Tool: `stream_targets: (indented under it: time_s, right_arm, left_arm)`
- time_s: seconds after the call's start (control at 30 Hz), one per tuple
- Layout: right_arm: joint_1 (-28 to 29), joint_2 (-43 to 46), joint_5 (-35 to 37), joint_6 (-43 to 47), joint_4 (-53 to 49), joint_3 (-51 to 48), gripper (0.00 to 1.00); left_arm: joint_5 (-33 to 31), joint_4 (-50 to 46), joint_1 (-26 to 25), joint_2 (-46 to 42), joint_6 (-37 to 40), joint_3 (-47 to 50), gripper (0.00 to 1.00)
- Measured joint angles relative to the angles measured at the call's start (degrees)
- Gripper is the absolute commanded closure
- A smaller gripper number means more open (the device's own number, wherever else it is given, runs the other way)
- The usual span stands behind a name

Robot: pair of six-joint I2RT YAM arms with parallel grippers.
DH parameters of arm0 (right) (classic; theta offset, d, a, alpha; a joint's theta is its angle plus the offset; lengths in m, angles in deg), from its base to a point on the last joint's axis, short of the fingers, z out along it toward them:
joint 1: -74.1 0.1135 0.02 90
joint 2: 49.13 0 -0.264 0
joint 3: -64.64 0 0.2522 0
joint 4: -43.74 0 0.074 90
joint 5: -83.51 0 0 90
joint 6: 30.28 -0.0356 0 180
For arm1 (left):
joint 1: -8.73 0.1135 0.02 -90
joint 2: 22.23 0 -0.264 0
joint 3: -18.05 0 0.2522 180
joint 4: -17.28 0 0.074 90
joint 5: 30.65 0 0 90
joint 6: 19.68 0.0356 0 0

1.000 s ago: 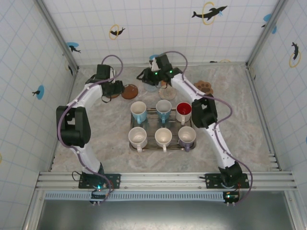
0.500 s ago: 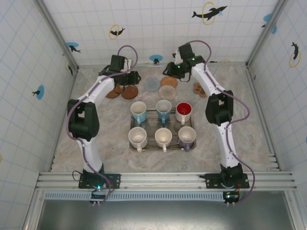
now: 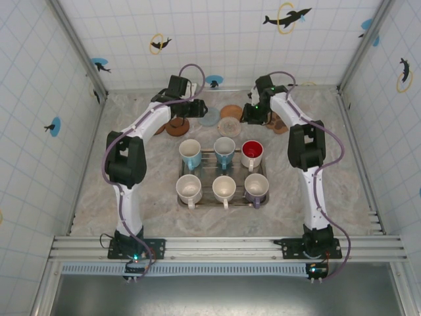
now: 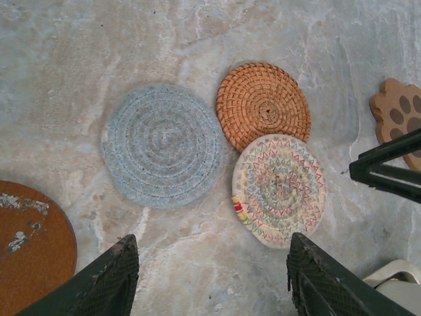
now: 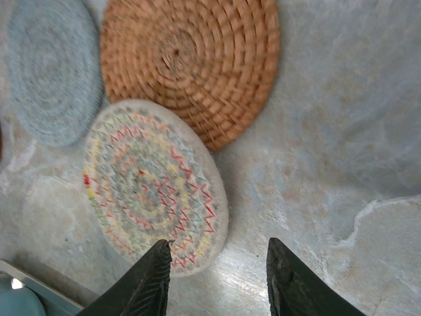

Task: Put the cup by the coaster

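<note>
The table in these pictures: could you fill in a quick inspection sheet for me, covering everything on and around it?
Surface: marbled tabletop, no spills seen.
Job's things: six cups upright in a metal tray; behind it, a grey-blue coaster, orange woven coaster, zigzag coaster, brown coaster and paw-shaped coaster.
Clutter: nothing seen.
Grippers: left gripper and right gripper both open, empty, above the coasters.
Cables: a purple cable loops along each arm.
Surroundings: tiled walls with dolphin stickers; metal rail at the near edge.
</note>
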Motion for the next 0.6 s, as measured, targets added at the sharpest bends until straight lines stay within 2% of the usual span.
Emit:
stream_targets:
  time_s: [0.6]
  right_arm:
    - [-0.2, -1.9, -3.6, 0.6, 3.3, -1.7, 0.59]
  left_arm:
    - [-0.4, -1.1, -0.1, 0.1, 0.0, -0.3, 0.4]
